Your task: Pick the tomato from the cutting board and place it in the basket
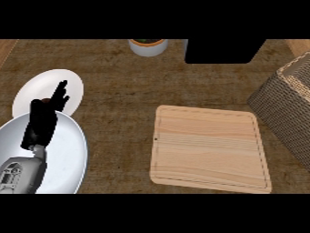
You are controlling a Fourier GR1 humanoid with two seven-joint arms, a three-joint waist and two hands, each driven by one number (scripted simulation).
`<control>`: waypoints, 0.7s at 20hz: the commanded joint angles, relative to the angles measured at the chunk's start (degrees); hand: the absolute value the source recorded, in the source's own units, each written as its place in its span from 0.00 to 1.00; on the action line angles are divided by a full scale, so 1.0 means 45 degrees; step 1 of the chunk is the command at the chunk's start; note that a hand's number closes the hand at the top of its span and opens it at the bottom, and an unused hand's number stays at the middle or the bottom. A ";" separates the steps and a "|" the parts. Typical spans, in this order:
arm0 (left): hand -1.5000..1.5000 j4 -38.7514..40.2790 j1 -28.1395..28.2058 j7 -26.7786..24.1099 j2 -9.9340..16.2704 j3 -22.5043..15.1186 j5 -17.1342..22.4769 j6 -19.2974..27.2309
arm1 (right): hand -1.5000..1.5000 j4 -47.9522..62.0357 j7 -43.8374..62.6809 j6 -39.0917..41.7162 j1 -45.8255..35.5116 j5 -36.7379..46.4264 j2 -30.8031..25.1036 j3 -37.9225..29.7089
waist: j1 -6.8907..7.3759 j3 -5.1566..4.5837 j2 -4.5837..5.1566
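Grey left forearm (13, 175) enters at lower left, over large pale grey round plate (63, 159). Black left hand (44, 120) above it, fingers straight and relaxed, pointing up, holding nothing. Small reddish-brown patch (44, 100), possibly tomato, shows just beside fingers on smaller white round plate (67, 82); identity cannot be told. Light wooden rectangular cutting board (211, 148) well right of hand, surface bare. Woven wicker basket (298, 109) further right, at view's edge. White cylindrical container (147, 47) and black box (224, 51) beyond hand, on brown counter (117, 91).
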 commanded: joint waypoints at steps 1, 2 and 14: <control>0.50 0.0420 -0.0398 0.0143 0.0005 0.0148 -0.0021 -0.0047 | 1.00 0.1995 -0.0164 0.1551 -0.1559 -0.1934 -0.2015 -0.2330 | -0.0016 0.0023 0.0020; 0.50 -0.0068 -0.0316 0.0442 0.0186 0.0183 0.0219 -0.0375 | 1.00 0.3034 -0.1238 0.1175 -0.1280 -0.0945 -0.2437 -0.2194 | 0.0116 0.0036 0.0049; 0.50 -0.0047 -0.0601 0.0726 -0.0380 -0.0183 -0.0170 -0.0060 | 1.00 0.9867 -0.8531 -0.1257 -0.1135 0.1296 -0.4439 -0.1810 | 0.0226 0.0042 0.0095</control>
